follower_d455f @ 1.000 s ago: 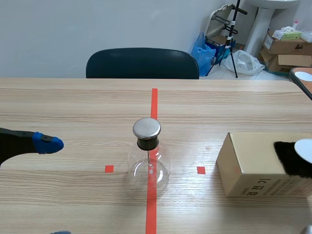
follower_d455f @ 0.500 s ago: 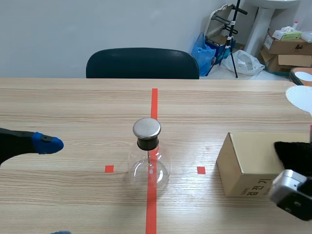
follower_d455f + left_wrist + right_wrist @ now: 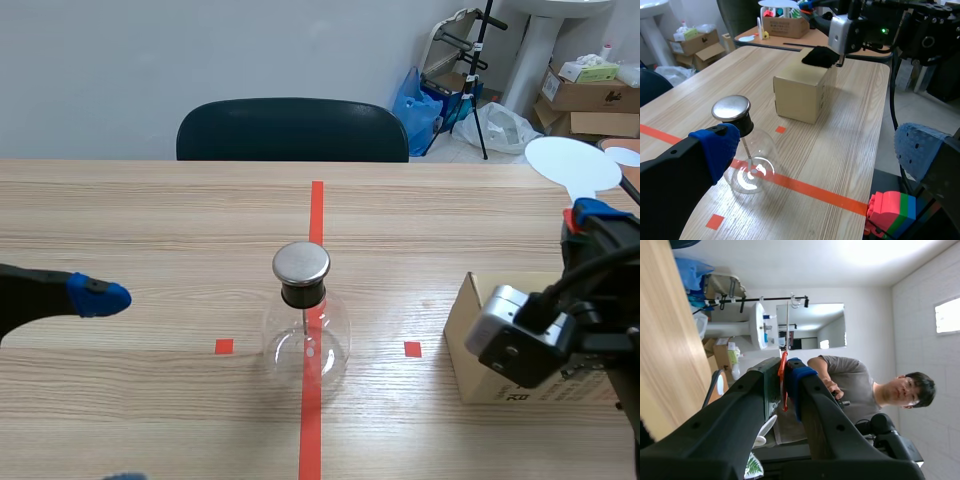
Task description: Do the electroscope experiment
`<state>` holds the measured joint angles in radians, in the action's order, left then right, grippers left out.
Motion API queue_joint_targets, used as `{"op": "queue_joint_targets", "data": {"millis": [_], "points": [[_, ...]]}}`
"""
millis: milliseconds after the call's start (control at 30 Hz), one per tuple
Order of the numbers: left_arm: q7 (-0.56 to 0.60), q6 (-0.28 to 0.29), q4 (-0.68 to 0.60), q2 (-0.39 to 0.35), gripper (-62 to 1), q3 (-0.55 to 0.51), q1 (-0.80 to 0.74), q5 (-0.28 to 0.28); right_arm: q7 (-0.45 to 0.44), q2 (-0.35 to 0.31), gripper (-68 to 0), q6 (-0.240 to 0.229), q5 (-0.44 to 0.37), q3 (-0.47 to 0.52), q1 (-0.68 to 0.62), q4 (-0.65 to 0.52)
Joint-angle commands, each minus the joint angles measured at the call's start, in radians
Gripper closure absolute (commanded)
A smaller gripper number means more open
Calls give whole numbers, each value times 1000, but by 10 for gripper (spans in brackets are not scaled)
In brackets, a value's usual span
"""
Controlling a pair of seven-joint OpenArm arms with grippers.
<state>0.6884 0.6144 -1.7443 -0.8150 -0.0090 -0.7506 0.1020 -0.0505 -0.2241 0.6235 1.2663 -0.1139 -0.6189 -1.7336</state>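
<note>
Electroscope: The electroscope [image 3: 306, 320] (a round glass bottle with a flat shiny metal top) stood upright in the middle of the table [image 3: 160, 220]. It sat right on the long red tape line, between two small red squares. Nothing touched it.

Left gripper: The left gripper [image 3: 816, 145] was held well above the table's left side, well apart from the electroscope. Its two fingers were spread wide with nothing between them. Its blue pads [image 3: 716, 145] could be seen.

Right gripper: The right gripper [image 3: 786, 372] was lifted up over the table's right end. Its fingers were squeezed tight on the thin red handle of the paddle.

Paddle: The paddle [image 3: 573, 163] had a flat, round, white head. The head stuck up above the right gripper, near the table's far right corner.

Box: A brown cardboard box [image 3: 478, 340] sat near the table's right end, closer to the robot's edge than to the far edge. It was well apart from the electroscope. In the scene view, the grey camera block [image 3: 510, 350] on the right arm hid part of it.

Cloth: A black fuzzy cloth [image 3: 820, 56] lay on top of the box, on the side away from the electroscope.

Chair: A dark chair [image 3: 292, 128] stood behind the middle of the table's far edge.

Person: A person [image 3: 852, 380] in a grey shirt showed in the right wrist view, behind the gripper.
</note>
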Motion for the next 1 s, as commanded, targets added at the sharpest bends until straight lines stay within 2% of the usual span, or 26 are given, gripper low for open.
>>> {"op": "queue_joint_targets", "data": {"millis": [0, 167, 200, 300, 367, 500, 567, 667, 800, 967], "points": [[-4, 2, -4, 5, -490, -5, 0, 10, 27, -27, -11, 11, 6, -16, 23, -12], [-95, 2, -3, -3, -65, -4, 9, 10, 134, -75, -11, 11, 25, -116, 61, -12], [-120, 2, -2, -5, -6, -3, 17, 9, 154, -84, -11, 11, 29, -134, 69, -12], [-156, 4, 27, -15, -28, 5, 59, 11, 199, -103, -11, 11, 33, -184, 89, -12], [-126, 7, 68, -20, -28, 20, 100, 11, 227, -106, -11, 8, 42, -213, 101, -12], [-48, 10, 183, -20, -30, 79, 198, 10, 264, -106, -11, -31, 52, -262, 122, -10], [-32, 10, 247, -20, -30, 135, 259, 8, 275, -106, -11, -35, 59, -286, 130, -8], [8, 10, 357, -16, -30, 250, 371, 6, 300, -106, -11, -74, 71, -324, 144, -7], [46, 10, 499, 20, -30, 402, 534, 6, 320, -106, -11, -75, 95, -375, 162, 14], [46, 9, 657, 104, -30, 535, 713, 6, 336, -112, -11, -71, 122, -439, 179, 61]]}}
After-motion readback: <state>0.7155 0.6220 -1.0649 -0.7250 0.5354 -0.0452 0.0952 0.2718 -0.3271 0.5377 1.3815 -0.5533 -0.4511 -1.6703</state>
